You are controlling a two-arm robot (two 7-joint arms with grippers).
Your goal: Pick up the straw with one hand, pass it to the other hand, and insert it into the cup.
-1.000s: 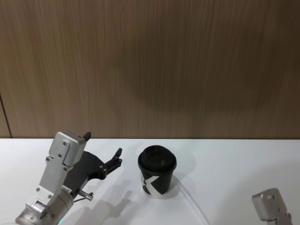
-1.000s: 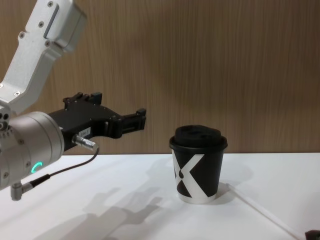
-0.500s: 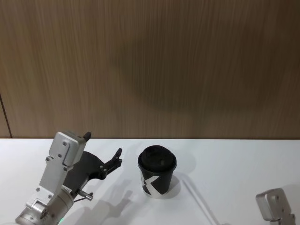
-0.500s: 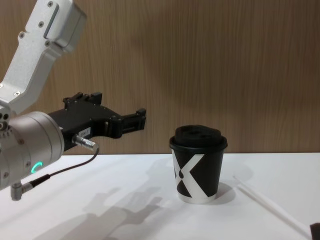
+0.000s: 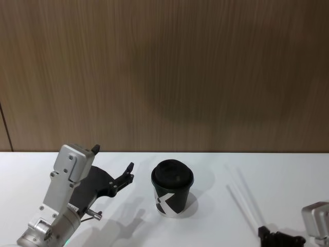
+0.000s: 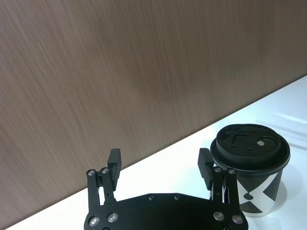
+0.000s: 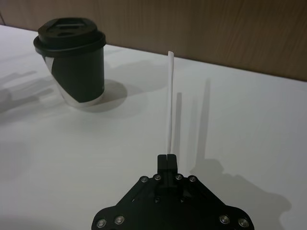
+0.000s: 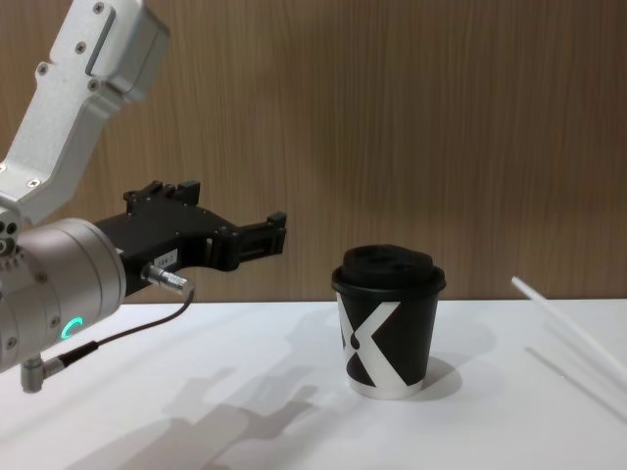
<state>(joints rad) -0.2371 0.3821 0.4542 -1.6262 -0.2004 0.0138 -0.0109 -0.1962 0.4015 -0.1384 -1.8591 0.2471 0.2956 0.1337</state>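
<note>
The light was soft and even, and the white worktop [image 5: 288, 175] was bright without glare. The left tool [image 8: 274, 235] threw overlapping grey shadows onto the worktop near it. The cup [image 8: 389, 328] had a soft shadow at its right, and the straw [image 7: 170, 103] cast two thin ones. A broad dim patch lay across the wooden wall [image 5: 169, 77]. Focus was crisp.

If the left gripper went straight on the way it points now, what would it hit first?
Probably the wood-panelled wall: the left gripper, open, aims past the cup, which sits just beside one finger's line. Depth is unclear, so that finger might graze the lid.
</note>
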